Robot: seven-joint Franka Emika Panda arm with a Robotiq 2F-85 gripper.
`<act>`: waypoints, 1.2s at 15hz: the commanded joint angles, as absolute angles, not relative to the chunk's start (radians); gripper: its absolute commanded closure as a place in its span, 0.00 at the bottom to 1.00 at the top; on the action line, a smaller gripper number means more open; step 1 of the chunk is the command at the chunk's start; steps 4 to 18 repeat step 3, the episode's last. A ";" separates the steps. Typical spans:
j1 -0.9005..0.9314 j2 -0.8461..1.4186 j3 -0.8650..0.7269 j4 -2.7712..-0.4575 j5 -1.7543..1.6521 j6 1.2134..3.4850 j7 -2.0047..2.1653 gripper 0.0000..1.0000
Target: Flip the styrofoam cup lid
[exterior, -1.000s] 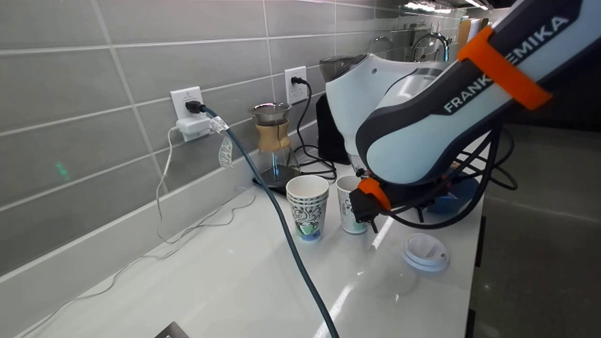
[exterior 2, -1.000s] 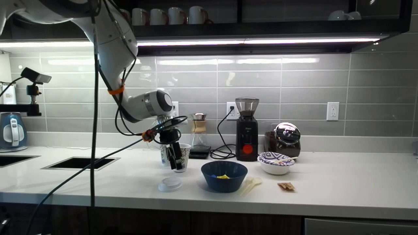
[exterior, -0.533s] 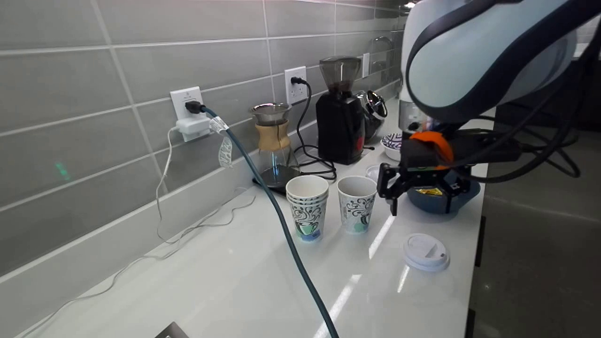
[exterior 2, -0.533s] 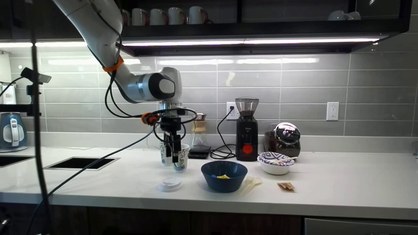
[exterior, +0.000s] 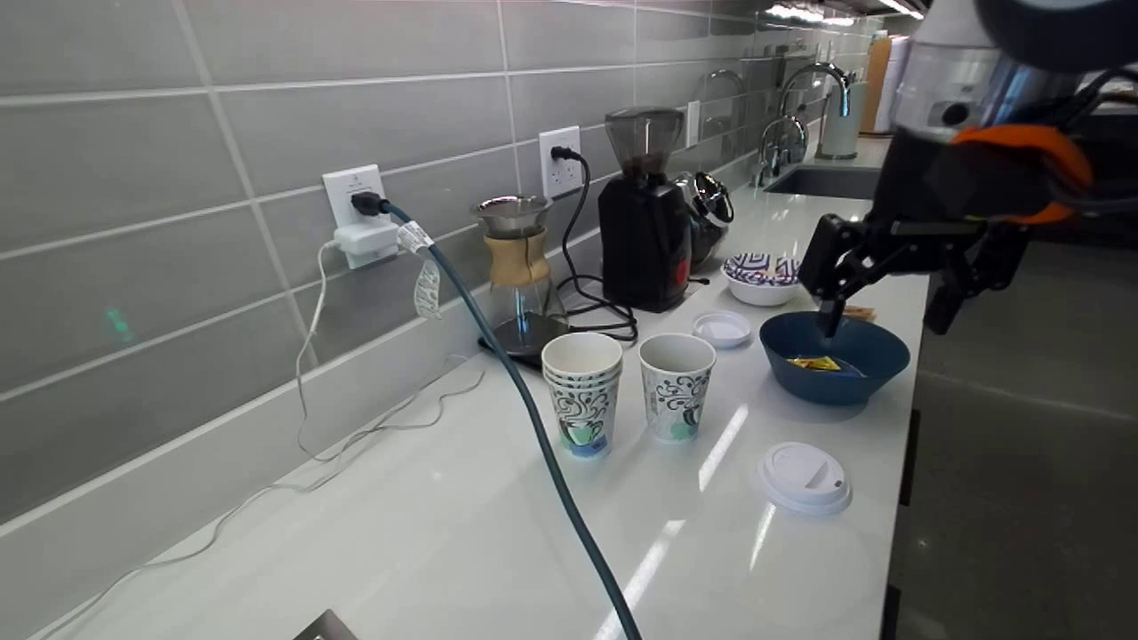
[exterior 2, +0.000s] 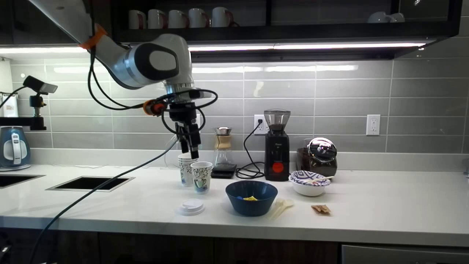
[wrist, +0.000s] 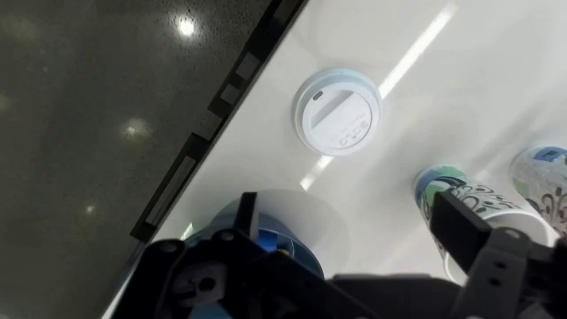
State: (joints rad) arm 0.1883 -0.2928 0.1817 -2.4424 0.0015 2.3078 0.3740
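One gripper [exterior: 882,324] has risen; seemingly two lids [exterior: 805,476].

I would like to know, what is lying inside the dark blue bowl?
Visible in the dark blue bowl are a yellow item and a blue item, probably packets. Anything beneath them is covered and cannot be seen.

In an exterior view I see a bright strip light [exterior 2: 307,46] from eleven to two o'clock, mirrored in tiles [exterior 2: 280,88]; my wrist view shows dim floor [wrist: 88,133] at nine, a soft-edged finger [wrist: 458,230] at four.
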 commanded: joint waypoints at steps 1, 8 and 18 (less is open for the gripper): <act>0.199 -0.507 0.174 -2.580 0.039 2.406 0.252 0.00; 0.173 -0.436 0.199 -2.514 0.016 2.360 0.293 0.00; 0.173 -0.436 0.199 -2.514 0.016 2.360 0.293 0.00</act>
